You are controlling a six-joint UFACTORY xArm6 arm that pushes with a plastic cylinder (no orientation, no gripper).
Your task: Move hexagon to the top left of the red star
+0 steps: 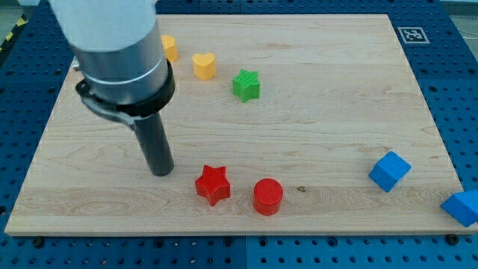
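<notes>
Yellow hexagon (170,48): at the view's top, well above my tip and slightly to its right; the arm covers its left part, so the six-sided outline is only half seen. It sits up and to the left of the red star, well apart from it.
Bench (336,112): pale wooden board, lying on a blue perforated surface.
Arm (112,45): grey body with a black collar at the view's top left, ending in a straight dark rod.
Pincer: none shows, only the rod, so I cannot tell any open or closed state.
My tip (160,173): on the bench, touching no block.
Blue cube (389,170): far to the right of my tip, at about its height.
Second blue block (463,207): further right and lower, at the bench's edge, cut by the view's right.
Red cylinder (267,196): right of my tip and a little lower, just beside the red star.
Red star (213,184): near my tip, just to its right, apart from it.
Green star (246,85): above and right of my tip.
Yellow heart (204,65): above my tip, between hexagon and green star.
Marker (410,33): black-and-white square code at the bench's top right corner; no readable words.
</notes>
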